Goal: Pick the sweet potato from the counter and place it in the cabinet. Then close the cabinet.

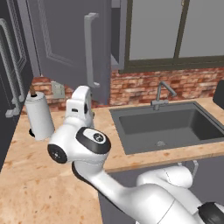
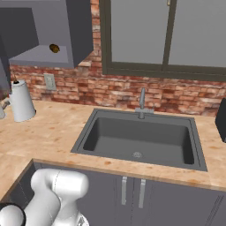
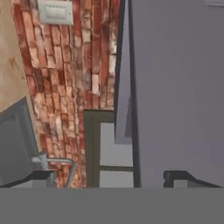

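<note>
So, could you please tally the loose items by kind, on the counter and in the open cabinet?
Sweet potato, on the cabinet shelf: 1
Paper towel roll, on the counter: 1
Total: 2

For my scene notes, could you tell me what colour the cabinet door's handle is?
Pale grey, lighter than the door; the handle shows best in the left base view.
</note>
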